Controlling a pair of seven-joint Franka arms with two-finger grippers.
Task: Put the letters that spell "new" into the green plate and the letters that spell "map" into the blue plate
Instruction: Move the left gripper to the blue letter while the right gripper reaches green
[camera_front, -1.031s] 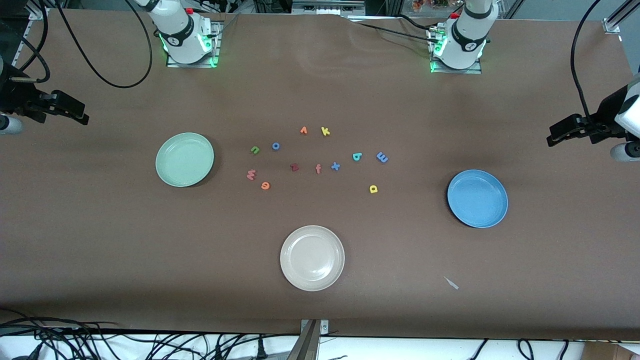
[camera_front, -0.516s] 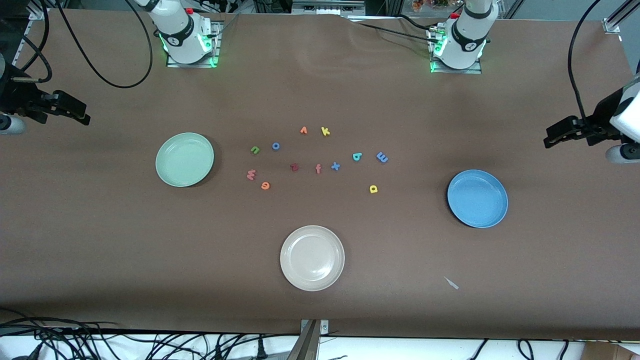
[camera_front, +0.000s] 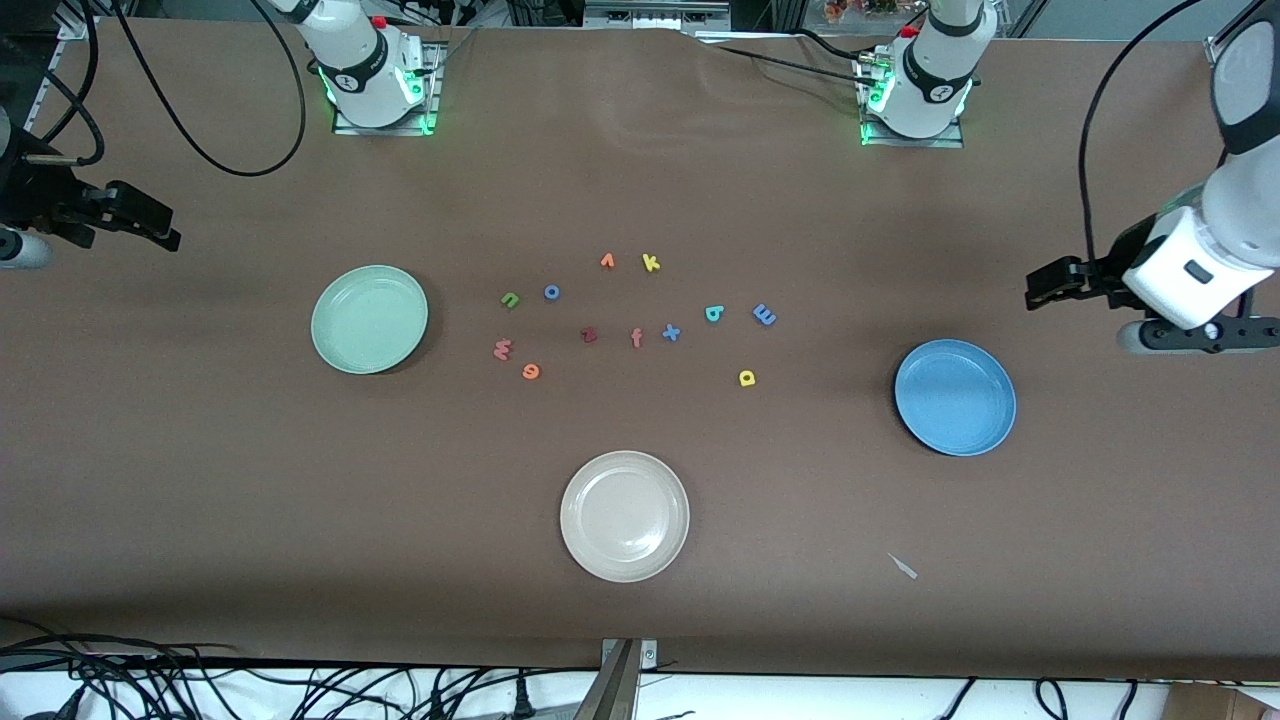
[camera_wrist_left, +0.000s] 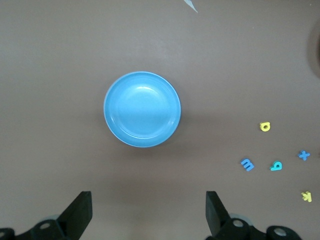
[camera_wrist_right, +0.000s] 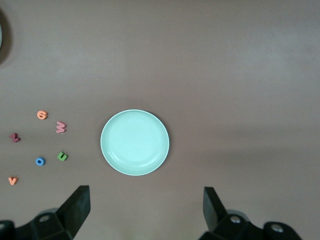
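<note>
Left gripper (camera_front: 1040, 287): fingers apart, empty, over bare table beside blue plate (camera_front: 955, 397).
Right gripper (camera_front: 160, 228): fingers apart, empty, waiting beside green plate (camera_front: 369, 319).
Letters: m (camera_front: 764, 315), p (camera_front: 714, 314), a (camera_front: 746, 378) lie between the plates.
Advice: descend squarely over m, jaws straddling it.

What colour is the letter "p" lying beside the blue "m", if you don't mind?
The letter "p" is teal, clearest in the left wrist view.

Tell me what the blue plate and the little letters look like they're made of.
The blue plate looks like hard plastic or melamine, smooth and slightly glossy, with a soft highlight inside the rim. The letters, such as the blue m and yellow a, look like matte foam: flat colour, no shine.
</note>
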